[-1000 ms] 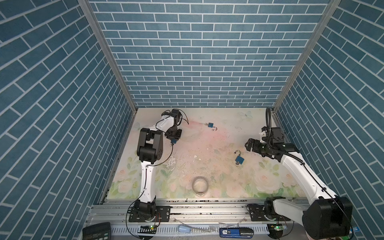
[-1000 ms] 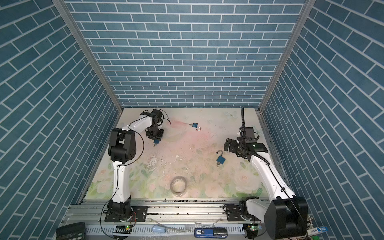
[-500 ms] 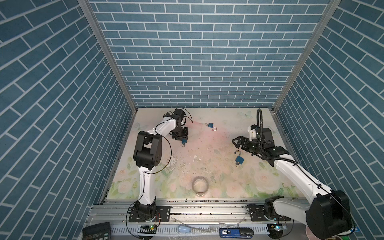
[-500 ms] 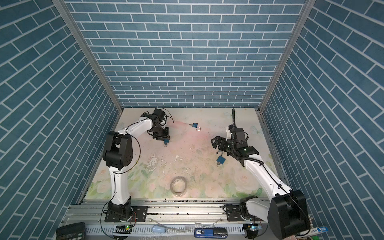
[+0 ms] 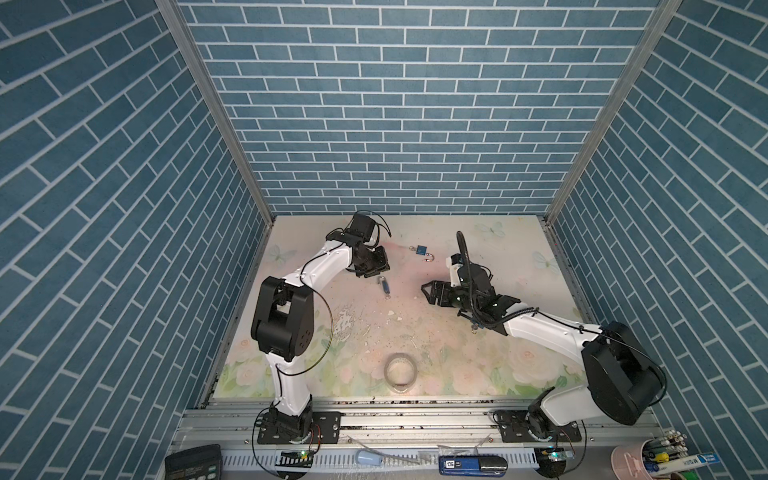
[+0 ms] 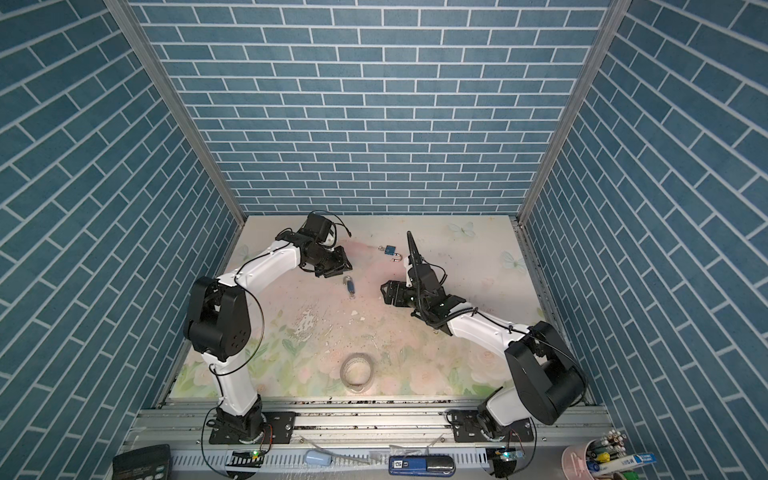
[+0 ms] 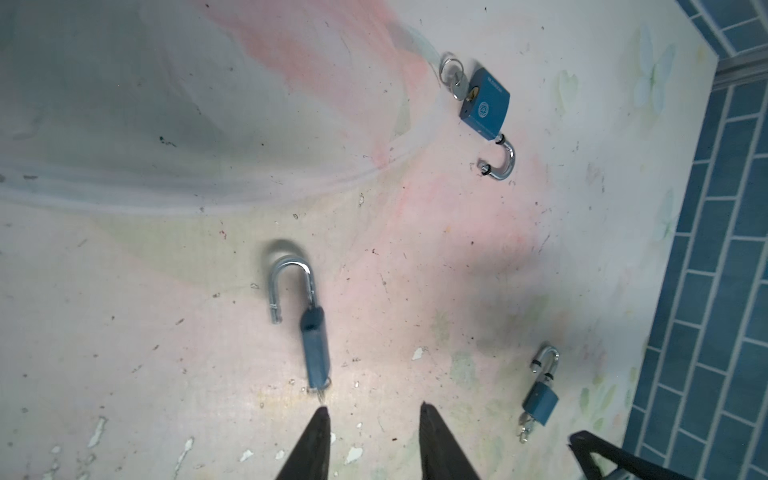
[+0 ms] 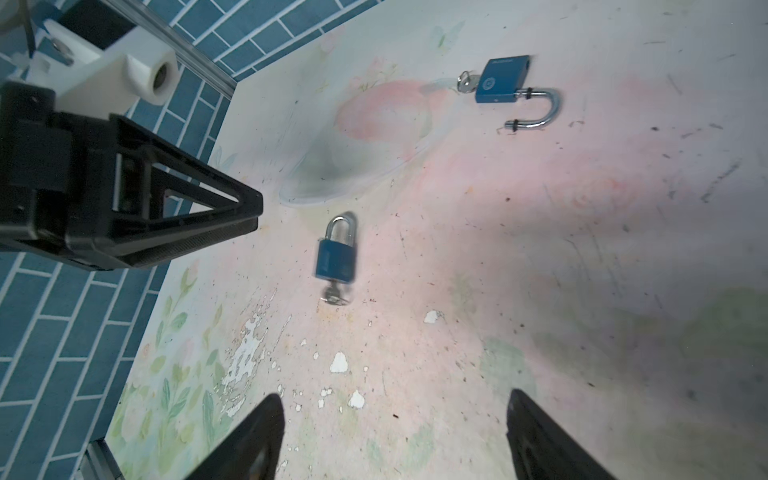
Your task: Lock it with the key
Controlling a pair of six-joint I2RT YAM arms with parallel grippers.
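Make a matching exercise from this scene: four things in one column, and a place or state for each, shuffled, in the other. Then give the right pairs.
Things
1. tape roll
2. far padlock
3. middle padlock
4. right gripper

Places and states
A. jaws wide apart, holding nothing
B. lying nearest the back wall, shackle swung open
C. near the front edge of the table
D. lying just ahead of the left gripper

Pairs: 1-C, 2-B, 3-D, 4-A

Even overhead light is brightening the mat (image 5: 498, 249); soft shadows are pooling; the padlock (image 5: 384, 286), 11 o'clock of mat centre, is smearing in both wrist views.
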